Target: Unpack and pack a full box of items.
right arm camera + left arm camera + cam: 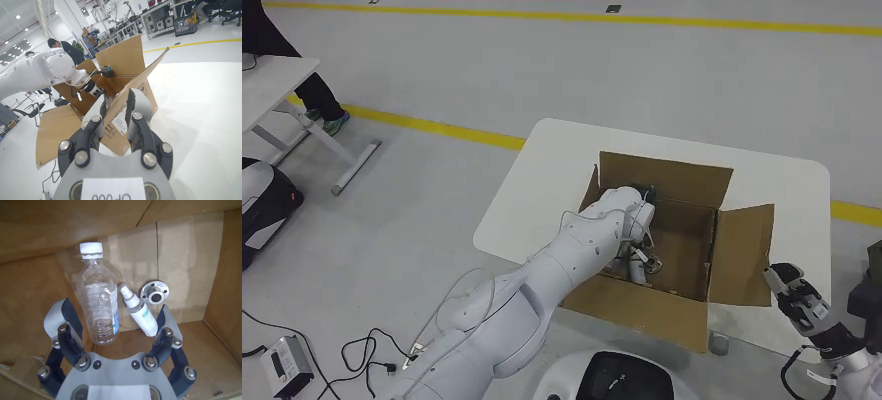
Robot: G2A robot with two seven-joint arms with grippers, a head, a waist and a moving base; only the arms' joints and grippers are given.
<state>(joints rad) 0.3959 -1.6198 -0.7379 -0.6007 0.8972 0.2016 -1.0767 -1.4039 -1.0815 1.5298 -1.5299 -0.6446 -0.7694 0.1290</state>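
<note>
While the left gripper (115, 306) hangs inside the box (720, 182), its jaws are spread wide and empty over the bottle (100, 298) and spray (140, 313), which lie side by side. Flange (155, 292) sits just beside the spray. Right gripper (117, 98) is outside by a flap, fingers slightly apart, empty.

The left arm (572, 255) runs from lower left to centre, the left gripper (115, 305) pointing down, jaws spread wide. The right gripper (795, 292) sits at lower right, 2 fingers (140, 106) narrowly parted.
</note>
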